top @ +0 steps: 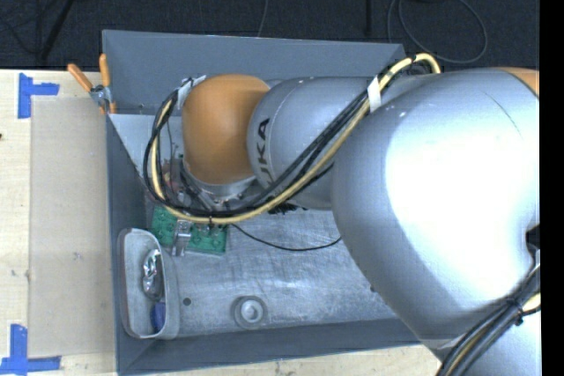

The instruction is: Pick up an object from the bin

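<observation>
Running along the grey arm, part of the KUKA lettering showed beside the orange cover. The wrist hung over the bin toward 9 o'clock, near the left wall, and hid the jaws, so I could not tell whether they were open or closed. A green board jutted out beneath it. Just below, at 7 o'clock, a clear tray held a shiny piece and something blue. A round metal disc lay at 6 o'clock on bare floor. Cables looped across the middle.

The bin is grey, the wrist cover orange.
</observation>
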